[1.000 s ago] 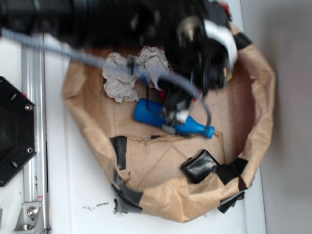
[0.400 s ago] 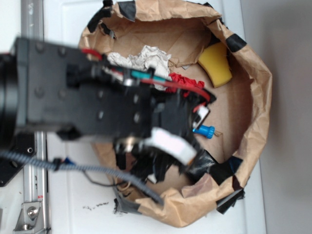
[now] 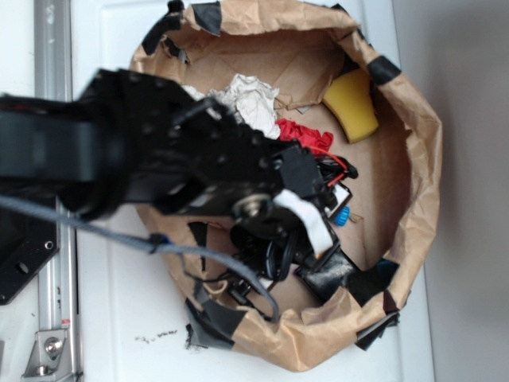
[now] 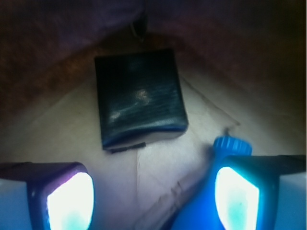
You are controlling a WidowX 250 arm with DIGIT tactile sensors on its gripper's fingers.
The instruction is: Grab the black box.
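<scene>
Wide apart, the gripper's (image 4: pixel 153 191) two fingers (image 4: pixel 67 201) show at the bottom corners of the wrist view with nothing between them, touching nothing. Beyond the gap, on brown paper, lies the black box (image 4: pixel 140 96), flat and untouched. A blue bottle (image 4: pixel 211 191) lies just beside the right finger, its cap near the box's corner. From outside, the black arm (image 3: pixel 159 159) reaches from the left over the taped paper nest (image 3: pixel 413 159), wrist bent down above the black box (image 3: pixel 328 274) at its near side.
</scene>
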